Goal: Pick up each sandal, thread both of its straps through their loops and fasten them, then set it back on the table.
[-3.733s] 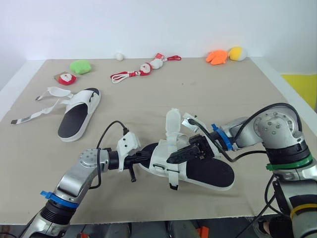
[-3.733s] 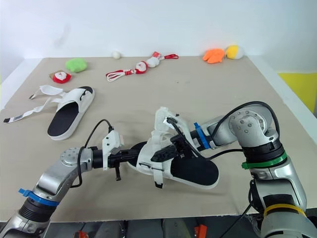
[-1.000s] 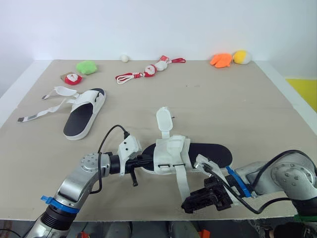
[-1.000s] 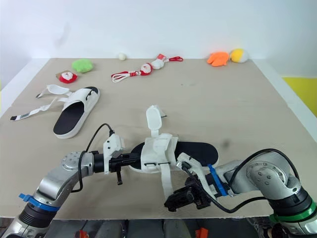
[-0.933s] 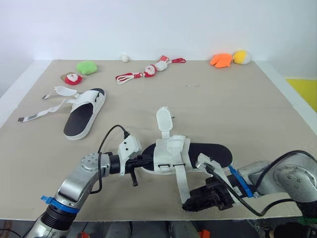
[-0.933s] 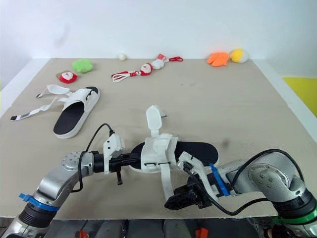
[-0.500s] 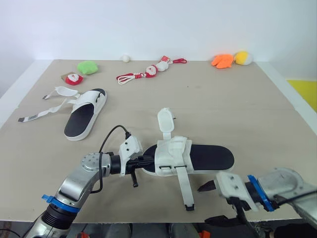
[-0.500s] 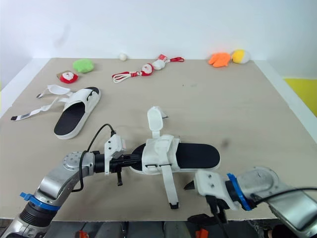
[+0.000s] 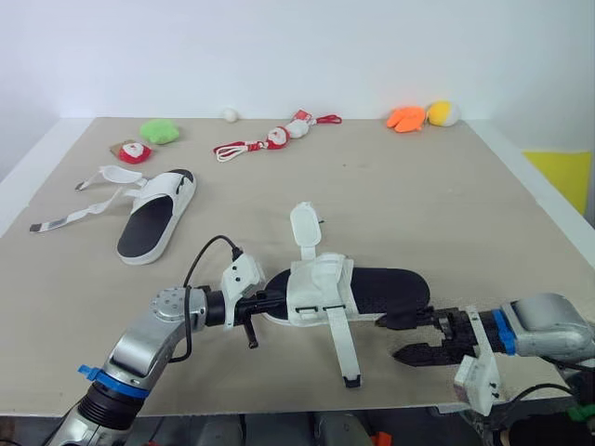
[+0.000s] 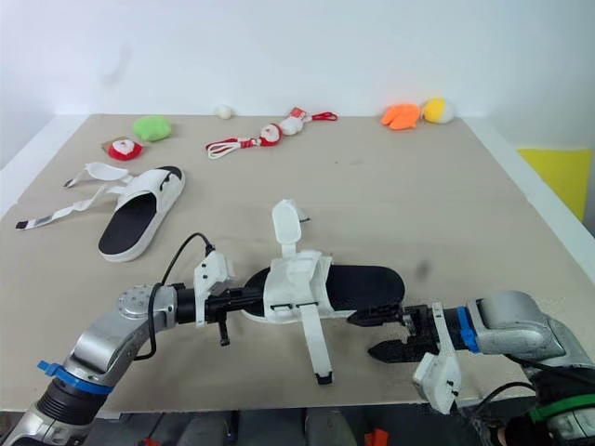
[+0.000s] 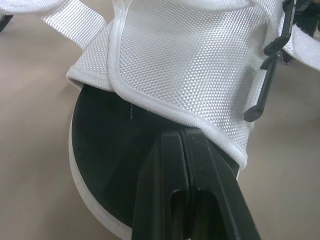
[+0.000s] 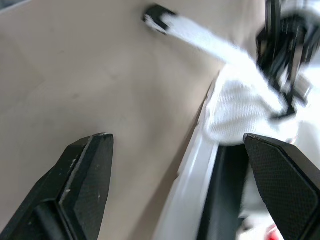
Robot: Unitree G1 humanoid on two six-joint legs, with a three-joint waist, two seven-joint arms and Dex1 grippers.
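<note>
Left eye view: tan bench [image 9: 483,214] with a pale edge, plain white wall behind it, yellow patch [image 9: 558,172] past the right edge.

Near sandal [image 9: 381,290] lies flat at centre near, sole down, black footbed up, toe to the left.
- Far strap [image 9: 305,223] stands up from the white upper.
- Near strap [image 9: 340,346] lies loose on the bench, running from the upper toward the near edge and ending in a black tip.
- Can't tell how much is threaded through the black loops.

Left end effector [image 9: 270,303] is at the toe. In the left wrist view its fingers [image 11: 172,200] are pressed together over the footbed, tips at the hem of the upper. Looks pinched on the sandal.

Right end effector [image 9: 389,339] is at the heel end, low over the bench. It is wide open and holds nothing. The far fingertip is just beside the sole edge, the near one is off the sandal.

Second sandal [image 9: 153,214] sits far left, sole down, well apart from both arms, with both straps [image 9: 74,209] splayed loose to its left.

Along the far edge, left to right:
- small red-white plush [image 9: 133,150]
- green plush
- white ball [image 9: 229,114]
- red-white corded toy [image 9: 270,139]
- orange plush [image 9: 405,118]
- yellow plush [image 9: 440,113]
</note>
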